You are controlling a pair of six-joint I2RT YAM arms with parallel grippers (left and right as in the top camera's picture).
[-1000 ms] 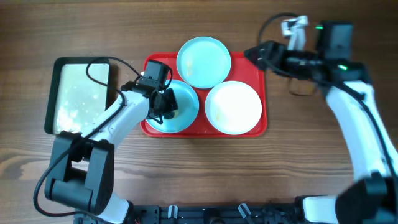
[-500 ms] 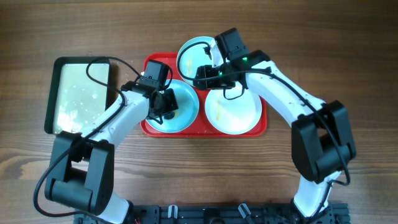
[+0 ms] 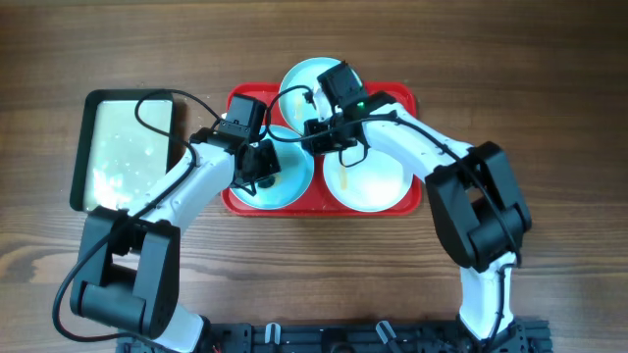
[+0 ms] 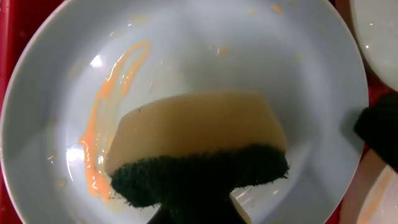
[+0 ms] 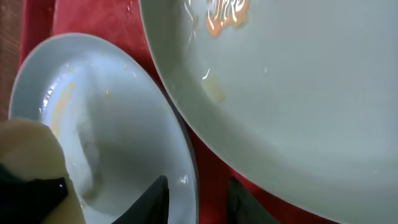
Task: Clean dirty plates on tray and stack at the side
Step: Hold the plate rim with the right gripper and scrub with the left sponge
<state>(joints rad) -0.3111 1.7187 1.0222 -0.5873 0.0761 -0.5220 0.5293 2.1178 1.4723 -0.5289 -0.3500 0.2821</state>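
Observation:
Three plates lie on the red tray (image 3: 410, 98). Far one is aqua (image 3: 319, 93), the white one (image 3: 371, 176) carries an orange smear, and the near-left aqua plate (image 3: 285, 175) has orange streaks (image 4: 102, 130). My left gripper (image 3: 260, 165) is shut on a yellow sponge (image 4: 199, 134) with a dark green pad, pressed into that streaked plate (image 4: 186, 56). My right gripper (image 3: 312, 132) stands open astride the same plate's rim (image 5: 186, 155). One finger (image 5: 155, 200) is inside the plate and the other is over the red tray (image 5: 211, 168). The white plate (image 5: 298, 93) lies beside it.
A black-rimmed tray with a white lining (image 3: 128, 152) sits on the wooden table to the left of the red tray. The right gripper shows as a dark shape (image 4: 379, 124) at the plate's right edge in the left wrist view. Both arms cross over the red tray.
My right arm has swung from the far right to over the tray, its jaws narrowing around the near-left aqua plate's rim. The left gripper and sponge have stayed put.

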